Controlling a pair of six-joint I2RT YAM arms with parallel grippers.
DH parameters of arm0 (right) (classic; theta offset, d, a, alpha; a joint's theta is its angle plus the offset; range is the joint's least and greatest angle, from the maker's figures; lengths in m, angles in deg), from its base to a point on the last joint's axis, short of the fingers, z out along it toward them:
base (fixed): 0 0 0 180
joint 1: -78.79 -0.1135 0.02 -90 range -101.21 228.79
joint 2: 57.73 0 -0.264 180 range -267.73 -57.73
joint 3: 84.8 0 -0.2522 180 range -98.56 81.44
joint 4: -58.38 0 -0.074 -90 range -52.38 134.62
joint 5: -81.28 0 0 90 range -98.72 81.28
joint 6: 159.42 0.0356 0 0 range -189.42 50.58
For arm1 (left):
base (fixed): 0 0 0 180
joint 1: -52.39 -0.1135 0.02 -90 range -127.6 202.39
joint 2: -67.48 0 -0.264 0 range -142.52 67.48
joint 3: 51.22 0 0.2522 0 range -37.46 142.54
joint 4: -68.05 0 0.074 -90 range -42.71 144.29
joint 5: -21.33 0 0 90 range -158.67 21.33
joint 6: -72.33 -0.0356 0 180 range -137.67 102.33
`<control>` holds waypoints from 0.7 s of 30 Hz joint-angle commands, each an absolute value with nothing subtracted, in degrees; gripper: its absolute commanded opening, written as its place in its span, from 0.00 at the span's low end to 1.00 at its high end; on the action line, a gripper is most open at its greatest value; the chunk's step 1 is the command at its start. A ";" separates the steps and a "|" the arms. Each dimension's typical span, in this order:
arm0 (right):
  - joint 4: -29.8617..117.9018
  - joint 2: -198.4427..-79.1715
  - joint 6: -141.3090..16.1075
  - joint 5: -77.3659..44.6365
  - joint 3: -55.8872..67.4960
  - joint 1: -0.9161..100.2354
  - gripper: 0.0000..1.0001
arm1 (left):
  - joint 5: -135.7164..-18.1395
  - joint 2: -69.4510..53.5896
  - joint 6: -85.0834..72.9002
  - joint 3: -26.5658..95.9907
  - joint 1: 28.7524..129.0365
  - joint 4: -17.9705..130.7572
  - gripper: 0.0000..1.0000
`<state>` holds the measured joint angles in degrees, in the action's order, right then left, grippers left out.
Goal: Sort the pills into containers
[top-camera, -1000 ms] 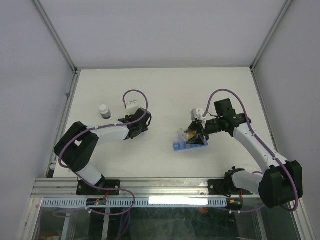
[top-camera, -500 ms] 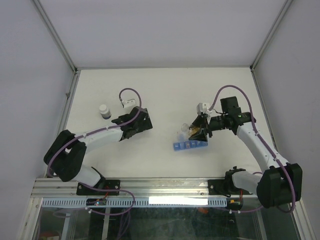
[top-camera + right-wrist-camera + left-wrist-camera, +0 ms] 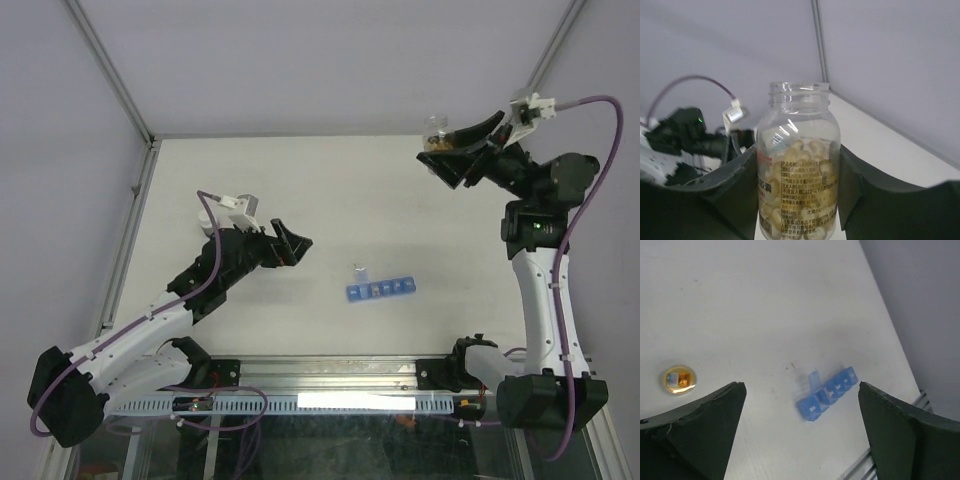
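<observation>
The blue pill-organiser strip, the containers [image 3: 380,290], lies on the white table near the front, with one lid standing up at its left end [image 3: 360,271]. From the left wrist it shows between my fingers, far below [image 3: 827,392]. My left gripper [image 3: 290,240] [image 3: 801,390] hangs open and empty above the table, left of the strip. My right gripper [image 3: 440,150] [image 3: 797,165] is raised high at the back right. It is shut on a clear uncapped bottle [image 3: 437,135] [image 3: 799,165] that stands upright and is partly full of yellowish pills [image 3: 800,150].
A small round yellowish object [image 3: 679,379] lies on the table in the left wrist view, apart from the strip. The metal rail [image 3: 330,372] runs along the near edge. Frame posts and grey walls close in the table on three sides.
My left gripper has opened, and its arm has stretched out and risen. My right arm has carried the bottle up from the strip to the back right. The white-capped item is now partly hidden.
</observation>
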<state>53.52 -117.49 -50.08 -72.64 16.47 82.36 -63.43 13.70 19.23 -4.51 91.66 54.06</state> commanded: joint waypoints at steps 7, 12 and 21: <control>112.86 -111.47 1.40 -76.05 12.25 79.54 0.00 | -90.99 21.66 17.30 -13.93 91.20 87.70 0.99; 102.59 -119.08 1.82 -64.25 7.32 85.16 0.00 | -93.66 21.22 17.47 -12.81 91.17 90.24 0.99; 125.36 -125.30 5.32 -71.45 7.45 80.77 0.00 | -96.73 19.13 18.29 -12.33 91.24 91.47 0.99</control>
<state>92.08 -119.94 -10.87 -66.44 3.86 85.59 -92.96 20.06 18.75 -14.23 91.66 87.41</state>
